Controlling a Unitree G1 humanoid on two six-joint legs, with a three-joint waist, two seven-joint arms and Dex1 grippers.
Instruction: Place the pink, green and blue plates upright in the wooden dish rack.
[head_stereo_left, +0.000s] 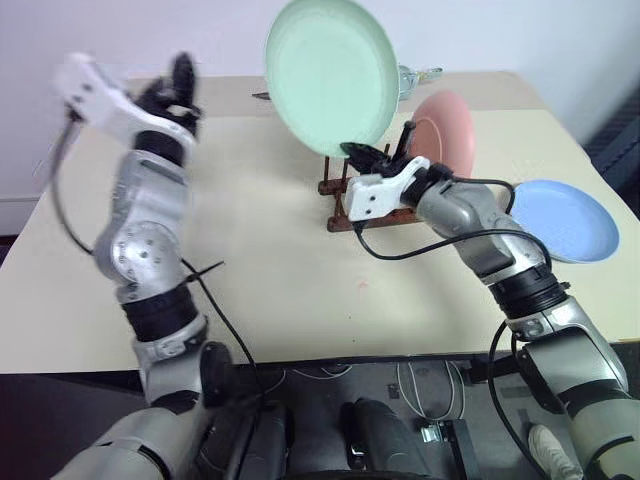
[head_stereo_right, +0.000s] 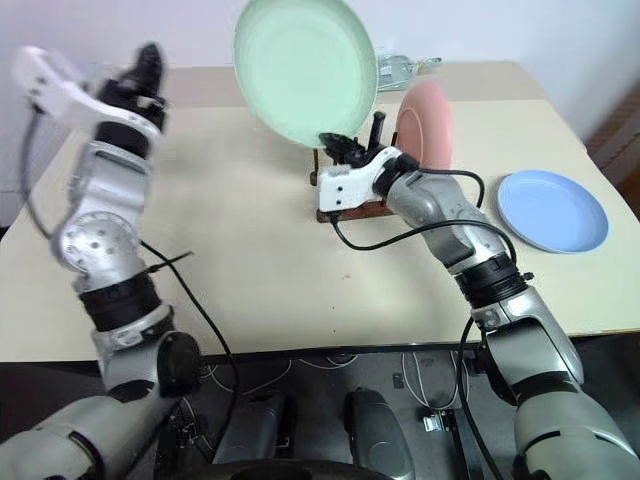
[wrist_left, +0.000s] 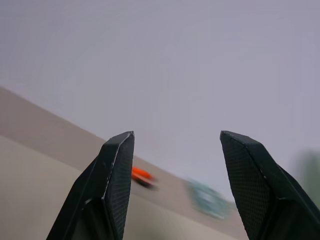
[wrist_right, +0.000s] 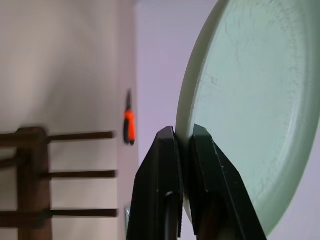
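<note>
Left hand (wrist_left: 172, 185) raised with fingers apart; right hand (wrist_right: 184, 145) pinched shut, arm extended forward.

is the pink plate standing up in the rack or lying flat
Standing up: the pink plate sits on edge in the wooden dish rack, not flat like the blue plate.

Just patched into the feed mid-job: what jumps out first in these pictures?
The green plate stands out: held on edge in the air above the wooden rack, its rim pinched by the shut right gripper. To the right of it the pink plate already stands upright in the rack, while the blue plate lies flat on the table at the robot's right. The left gripper is raised off to the left, open and empty.
</note>
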